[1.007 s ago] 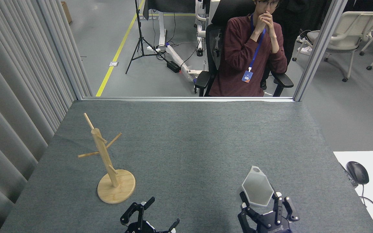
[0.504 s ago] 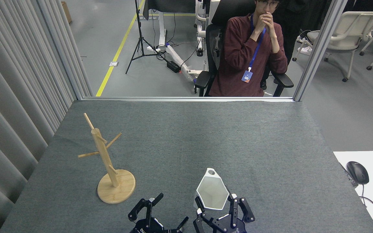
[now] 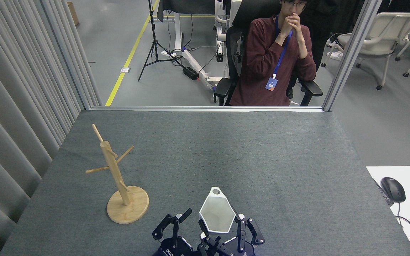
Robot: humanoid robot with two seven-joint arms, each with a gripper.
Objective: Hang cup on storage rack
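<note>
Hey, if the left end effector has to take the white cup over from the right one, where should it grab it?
Probably the cup's left outer wall, approached from the left. The right end effector holds the lower body, and the tab with its hole points away toward the far edge, so leave that free for a peg on the rack. The left end effector is open right beside it.

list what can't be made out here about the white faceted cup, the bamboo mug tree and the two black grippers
- White faceted cup, head view: its lower body is hidden by the right gripper around it.
- Both arms: cut off by the bottom edge.
- Left gripper: open beside the cup; contact unclear.
- Bamboo mug tree: any pegs behind the post are hidden.
</note>
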